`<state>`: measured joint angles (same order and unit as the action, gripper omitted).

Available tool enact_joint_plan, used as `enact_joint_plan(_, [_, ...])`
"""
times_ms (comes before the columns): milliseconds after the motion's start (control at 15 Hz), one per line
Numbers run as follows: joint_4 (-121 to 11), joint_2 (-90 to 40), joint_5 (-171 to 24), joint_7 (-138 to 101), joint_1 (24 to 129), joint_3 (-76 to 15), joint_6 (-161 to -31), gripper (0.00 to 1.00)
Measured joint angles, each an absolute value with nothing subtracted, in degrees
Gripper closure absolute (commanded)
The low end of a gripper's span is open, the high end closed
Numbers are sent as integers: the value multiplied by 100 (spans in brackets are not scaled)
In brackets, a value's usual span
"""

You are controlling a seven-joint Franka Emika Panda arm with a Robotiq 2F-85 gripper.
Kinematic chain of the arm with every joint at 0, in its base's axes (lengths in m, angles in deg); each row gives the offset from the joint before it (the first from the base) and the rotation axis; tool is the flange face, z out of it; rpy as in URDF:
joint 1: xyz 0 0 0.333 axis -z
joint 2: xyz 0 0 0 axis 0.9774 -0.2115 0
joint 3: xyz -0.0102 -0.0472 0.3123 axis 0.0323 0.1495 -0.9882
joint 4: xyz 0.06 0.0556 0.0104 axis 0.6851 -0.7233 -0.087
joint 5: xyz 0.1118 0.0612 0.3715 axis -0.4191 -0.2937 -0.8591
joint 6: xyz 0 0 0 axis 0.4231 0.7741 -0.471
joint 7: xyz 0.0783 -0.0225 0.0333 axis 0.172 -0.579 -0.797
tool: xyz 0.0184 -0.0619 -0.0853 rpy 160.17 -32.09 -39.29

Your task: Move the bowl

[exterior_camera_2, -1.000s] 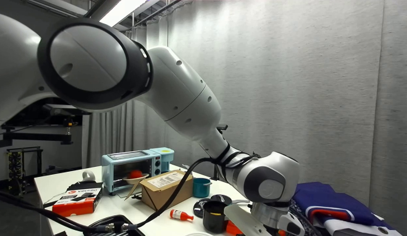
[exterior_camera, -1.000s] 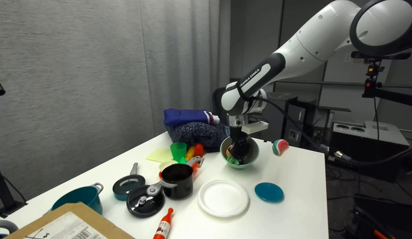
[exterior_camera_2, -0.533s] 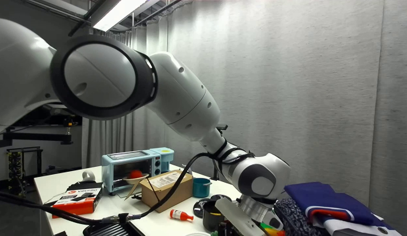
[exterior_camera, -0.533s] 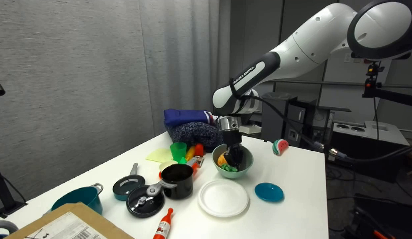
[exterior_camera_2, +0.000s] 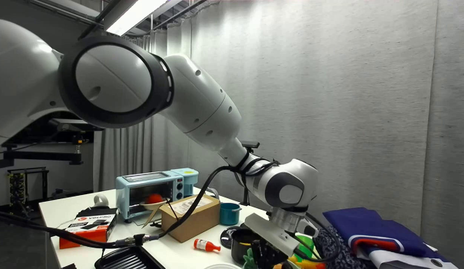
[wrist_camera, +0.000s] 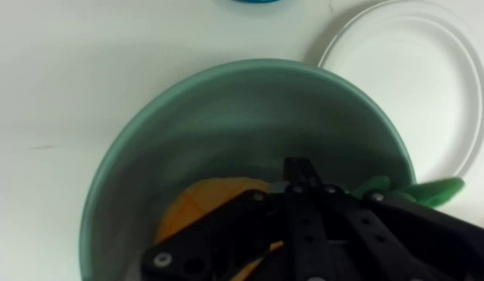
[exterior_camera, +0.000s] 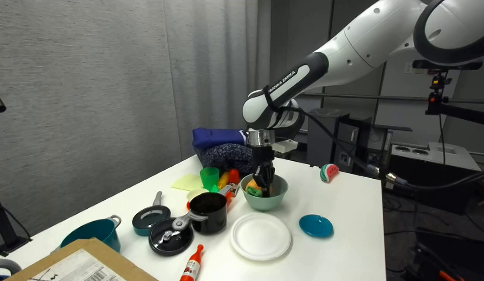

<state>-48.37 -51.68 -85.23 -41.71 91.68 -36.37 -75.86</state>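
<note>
The pale green bowl [exterior_camera: 263, 203] stands upright on the white table in an exterior view, just behind the white plate [exterior_camera: 260, 238]. It holds an orange piece [exterior_camera: 251, 183] and green leafy bits [exterior_camera: 254, 192]. My gripper [exterior_camera: 266, 190] points down inside the bowl, its lower end hidden. In the wrist view, the bowl [wrist_camera: 242, 105] fills the middle, and my gripper's fingers [wrist_camera: 299, 169] are together with nothing visible between them. The orange piece [wrist_camera: 202, 197] and the green bits [wrist_camera: 433, 191] lie on either side of the fingers. In an exterior view the gripper [exterior_camera_2: 267, 254] hides most of the bowl's contents.
The white plate [wrist_camera: 405, 89] lies close by the bowl rim; I cannot tell if they touch. A black pot [exterior_camera: 210, 218], a green cup [exterior_camera: 209, 178] and a cloth pile [exterior_camera: 226, 158] are nearby. A blue disc [exterior_camera: 316, 225] and a watermelon slice [exterior_camera: 328, 172] lie on the table.
The bowl and my gripper inside it have moved together towards the plate and pot. The bowl looked tilted one second ago and is upright now. The plate has shifted slightly.
</note>
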Motion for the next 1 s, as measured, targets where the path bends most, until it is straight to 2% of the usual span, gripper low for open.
enact_joint_plan(667, [-5163,-4482,-8038,-3655,9021,-3168,-8210,100])
enact_joint_plan(1000, [-5375,-4480,-8246,-3450,9067,-3120,-9127,100])
